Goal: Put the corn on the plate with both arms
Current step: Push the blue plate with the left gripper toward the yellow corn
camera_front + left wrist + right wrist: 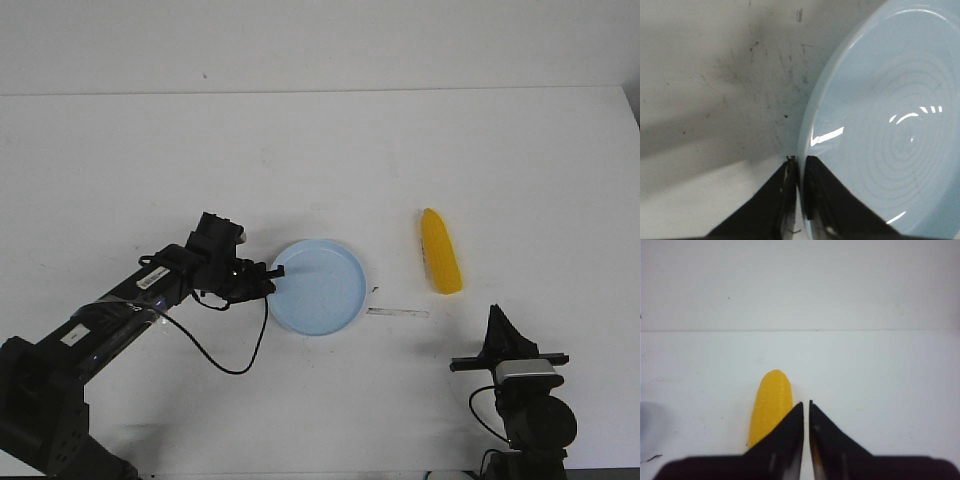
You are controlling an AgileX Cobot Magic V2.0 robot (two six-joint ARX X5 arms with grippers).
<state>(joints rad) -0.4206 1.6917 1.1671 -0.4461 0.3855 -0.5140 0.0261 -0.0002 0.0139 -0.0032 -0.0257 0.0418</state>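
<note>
Here the corn (440, 264) is lying flat on the white table (330, 160), right of the plate (320, 290) and apart from it. It is showing as a smooth bright yellow cob, tapered, rounded narrow tip pointing away from the robot, blunt wider end pointing toward it; fine dimpled kernel texture is showing in the right wrist view (771, 402).

The plate is sitting near table centre: round, shallow, pale blue, low rim, glossy with faint concentric rings in the left wrist view (890, 125). Nothing is lying in it.

The left gripper (272, 275) is reaching in low from the left and pinching the plate's left rim; in the left wrist view the gripper (800, 162) is showing its jaws nearly together with the rim edge clamped between them.

The right gripper (497, 318) is hanging above the table, nearer the robot than the corn and not touching it. In the right wrist view the gripper (806, 405) is showing jaws almost together, only a thin slit between, nothing held, corn partly hiding behind one finger.

A thin mark (398, 312) is lying on the table between plate and corn.
</note>
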